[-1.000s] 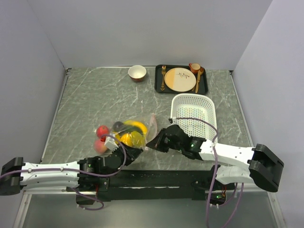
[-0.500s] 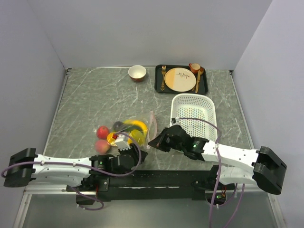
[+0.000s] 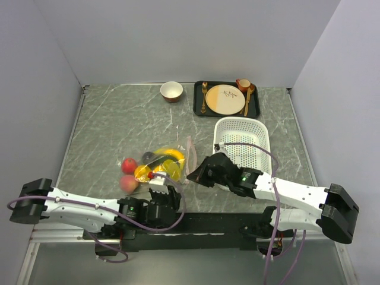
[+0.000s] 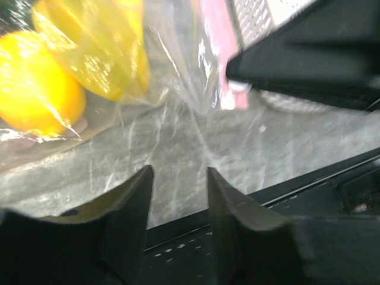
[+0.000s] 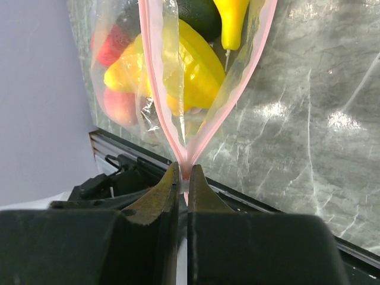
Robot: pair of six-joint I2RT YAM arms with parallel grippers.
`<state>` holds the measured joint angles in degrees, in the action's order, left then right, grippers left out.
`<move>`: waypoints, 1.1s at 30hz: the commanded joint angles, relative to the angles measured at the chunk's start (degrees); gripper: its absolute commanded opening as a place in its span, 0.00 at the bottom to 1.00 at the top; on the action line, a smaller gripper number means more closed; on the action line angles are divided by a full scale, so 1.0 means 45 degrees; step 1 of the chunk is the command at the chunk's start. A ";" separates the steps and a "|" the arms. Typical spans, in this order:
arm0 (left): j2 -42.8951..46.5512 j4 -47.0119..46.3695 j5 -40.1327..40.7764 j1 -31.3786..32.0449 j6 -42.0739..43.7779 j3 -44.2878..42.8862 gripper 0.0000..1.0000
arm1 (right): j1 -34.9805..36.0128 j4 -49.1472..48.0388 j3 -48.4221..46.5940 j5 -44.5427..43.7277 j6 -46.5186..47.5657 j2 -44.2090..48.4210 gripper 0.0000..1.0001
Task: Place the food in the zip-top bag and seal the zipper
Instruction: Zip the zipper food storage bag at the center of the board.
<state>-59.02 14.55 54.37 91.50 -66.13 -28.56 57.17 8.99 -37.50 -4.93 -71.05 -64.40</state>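
Note:
The clear zip-top bag (image 3: 161, 164) lies near the table's front with the yellow banana (image 3: 170, 154), round yellow and orange fruits and a dark ball inside. A red apple (image 3: 128, 165) and pink peach (image 3: 127, 183) sit at its left end; I cannot tell if they are inside. My right gripper (image 3: 193, 176) is shut on the near end of the pink zipper (image 5: 183, 169), whose two strips (image 5: 151, 71) spread apart above it. My left gripper (image 4: 178, 178) is open and empty, its tips just short of the bag's crinkled plastic (image 4: 178, 124), in front of the bag (image 3: 162, 189).
A white perforated basket (image 3: 242, 142) stands right of the bag, just behind my right arm. A black tray (image 3: 227, 99) with a beige plate and cutlery, and a small bowl (image 3: 171, 91), are at the back. The black front rail (image 4: 279, 190) runs right below my left fingers.
My left arm has stayed in front of the bag's middle. The right gripper has held the zipper end with little movement.

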 commanded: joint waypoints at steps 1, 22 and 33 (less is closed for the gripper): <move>0.1765 -0.0106 0.1004 0.0095 -0.1122 0.0329 0.52 | -0.0087 -0.0220 -0.0399 -0.0019 -0.0012 0.0308 0.05; 0.5164 -0.4285 -0.2762 -0.2576 -0.7376 0.4136 0.70 | -0.0087 -0.1824 0.0813 0.0159 -0.0521 0.0717 0.04; 0.3647 -0.9282 -0.5947 -0.4748 -0.6106 0.5154 0.70 | -0.0087 -0.1764 0.0735 -0.0038 -0.0521 0.0640 0.04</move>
<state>-37.78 -11.35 35.40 71.90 -95.15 -7.68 56.97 2.66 -33.91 -3.18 -72.84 -62.39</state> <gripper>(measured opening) 0.704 0.072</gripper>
